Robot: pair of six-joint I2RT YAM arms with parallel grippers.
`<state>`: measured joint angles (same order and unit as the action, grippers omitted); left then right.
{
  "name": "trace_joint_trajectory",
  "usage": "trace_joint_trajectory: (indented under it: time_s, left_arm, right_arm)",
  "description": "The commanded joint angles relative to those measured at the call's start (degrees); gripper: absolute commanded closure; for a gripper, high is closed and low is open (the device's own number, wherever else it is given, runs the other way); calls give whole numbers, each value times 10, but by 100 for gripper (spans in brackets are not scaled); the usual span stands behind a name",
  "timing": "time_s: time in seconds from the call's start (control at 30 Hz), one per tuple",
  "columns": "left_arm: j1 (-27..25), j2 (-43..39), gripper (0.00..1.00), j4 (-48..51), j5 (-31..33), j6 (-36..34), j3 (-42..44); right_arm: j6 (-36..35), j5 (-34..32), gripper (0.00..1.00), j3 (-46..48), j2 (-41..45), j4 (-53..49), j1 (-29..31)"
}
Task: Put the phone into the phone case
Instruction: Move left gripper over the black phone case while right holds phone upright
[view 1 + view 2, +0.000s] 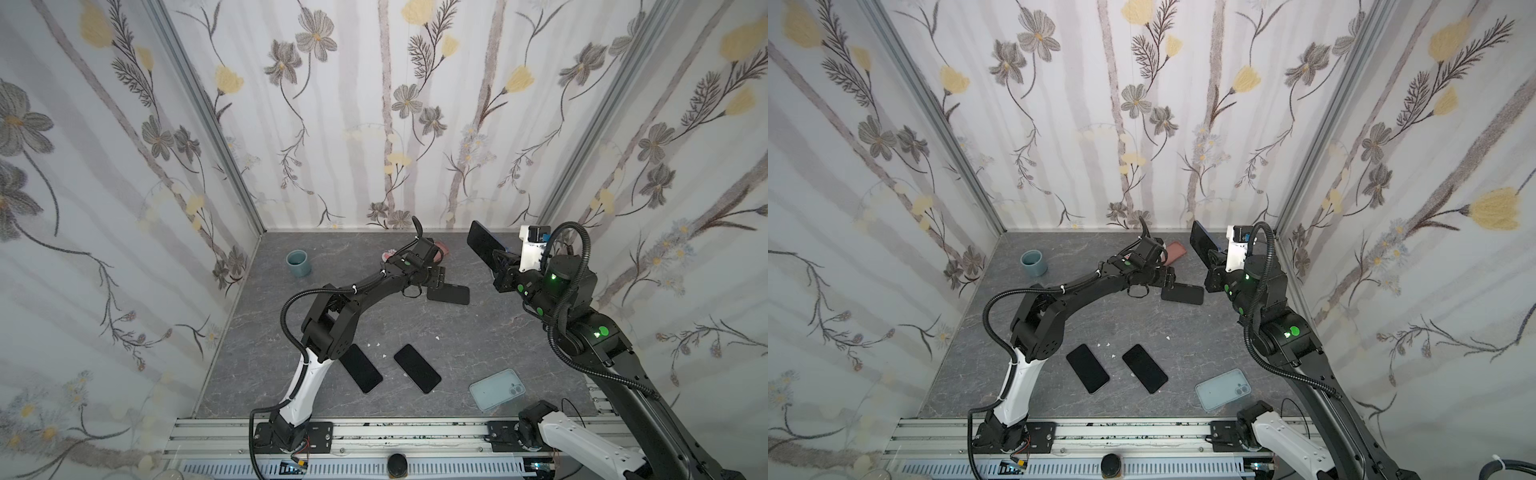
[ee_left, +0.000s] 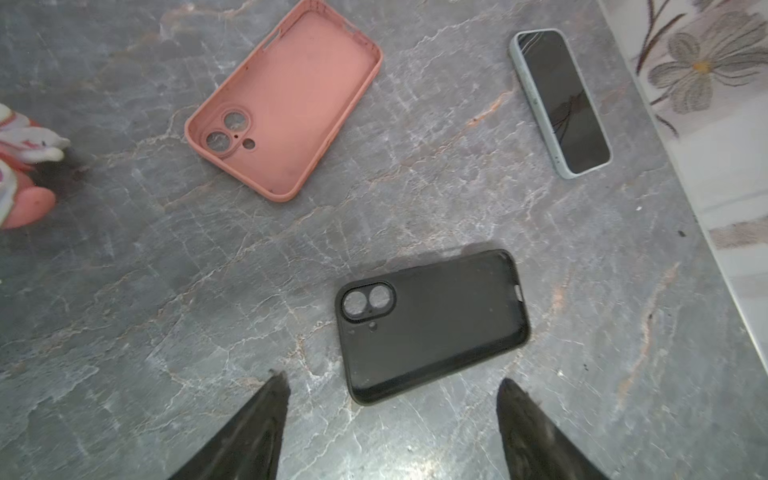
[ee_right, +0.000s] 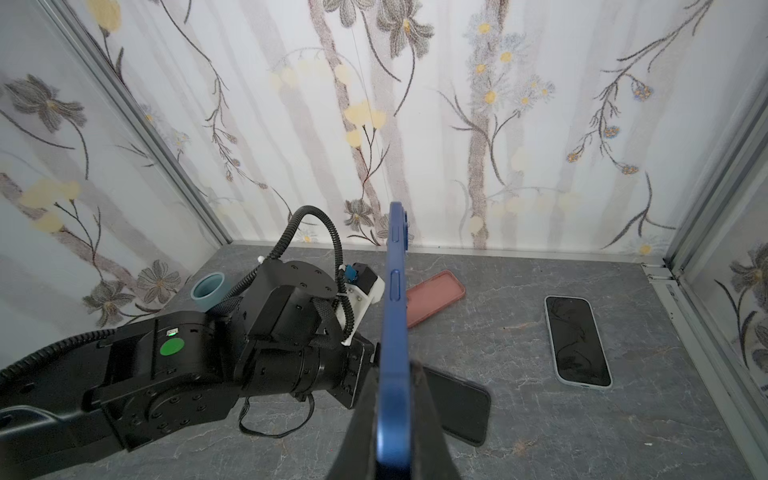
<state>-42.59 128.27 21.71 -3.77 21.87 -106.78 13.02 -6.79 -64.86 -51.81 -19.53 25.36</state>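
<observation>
My right gripper (image 3: 395, 368) is shut on the lower end of a blue phone (image 3: 395, 299). It holds the phone edge-up in the air at the back right, seen in both top views (image 1: 482, 245) (image 1: 1202, 247). A black phone case (image 2: 432, 324) lies flat on the grey table, hollow side up and camera cutout showing, in both top views (image 1: 449, 294) (image 1: 1182, 293). My left gripper (image 2: 392, 379) hangs open just above the case's near edge, one finger to each side, touching nothing. The two grippers are close together, with the black case between them.
A pink case (image 2: 291, 104) lies hollow side up behind the black one. A phone in a pale case (image 2: 561, 99) lies by the right wall. Two black phones (image 1: 361, 368) (image 1: 417, 368) and a pale blue case (image 1: 496, 389) lie at the front. A blue cup (image 1: 298, 263) stands back left and a pink toy (image 2: 20, 166) is nearby.
</observation>
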Motion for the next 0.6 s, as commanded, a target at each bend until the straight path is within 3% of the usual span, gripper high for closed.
trace_joint_trajectory:
  time_s: [0.0, 0.33, 0.57]
  left_arm:
    - [-1, 15, 22, 8, 23, 6, -9]
    - [-3, 66, 34, 44, 19, -30, -46]
    - [-3, 104, 56, 67, 47, -59, -79]
  right_arm:
    - [13, -4, 100, 5, 8, 33, 0]
    - [30, -7, 100, 19, 34, 11, 0]
    - [46, 2, 100, 26, 37, 10, 0]
